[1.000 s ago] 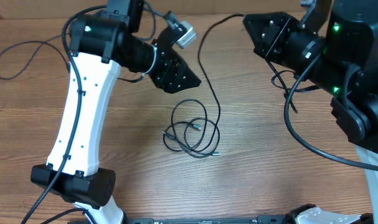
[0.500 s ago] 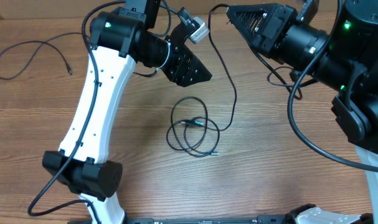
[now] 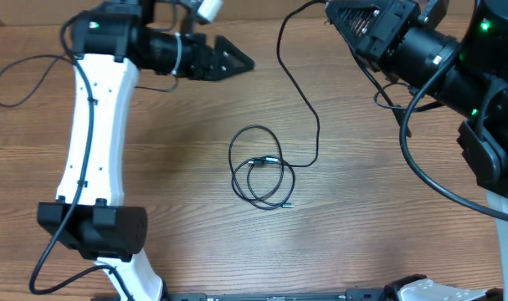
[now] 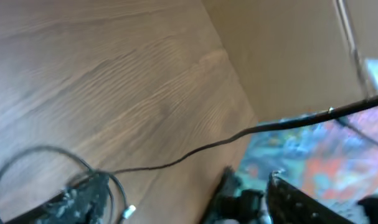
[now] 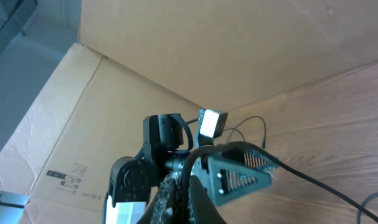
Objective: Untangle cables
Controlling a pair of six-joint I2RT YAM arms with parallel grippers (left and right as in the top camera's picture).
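Wooden table [image 3: 362, 209] bears looped black cables [image 3: 258, 176]; right tool [image 3: 332, 11] grips one, left tool [image 3: 242, 60] gapes.

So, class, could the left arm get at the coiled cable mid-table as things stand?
Probably yes: the left gripper is empty, and only bare table lies between it and the coiled cable. The strand that the right gripper holds runs off to one side.
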